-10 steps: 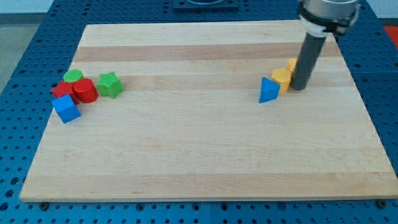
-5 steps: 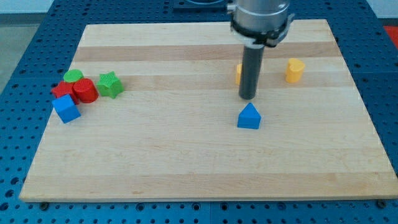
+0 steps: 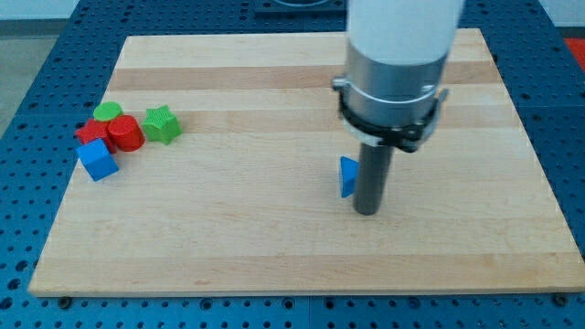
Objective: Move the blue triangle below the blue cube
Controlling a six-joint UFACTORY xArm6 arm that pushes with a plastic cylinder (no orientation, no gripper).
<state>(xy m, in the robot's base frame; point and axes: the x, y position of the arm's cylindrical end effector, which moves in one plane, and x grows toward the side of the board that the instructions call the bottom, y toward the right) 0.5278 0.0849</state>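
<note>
My tip [image 3: 366,211] rests on the bench [image 3: 274,247], pressed against the right side of the blue triangle [image 3: 347,176], which shows only as a sliver poking out from behind the rod's left edge. The tool is a plain rod with nothing to open or close, and it has hold of nothing; it only touches the triangle.

Taking the blue cube [image 3: 97,160] as landmark: the blue triangle lies far to its right and only slightly lower in the view, with bare wood between them. Just above the cube sit a red block [image 3: 89,132] and a red cylinder [image 3: 124,133], touching each other; a green cylinder [image 3: 108,111] is behind them, and a green star-shaped block [image 3: 161,123] stands up and to the cube's right.
</note>
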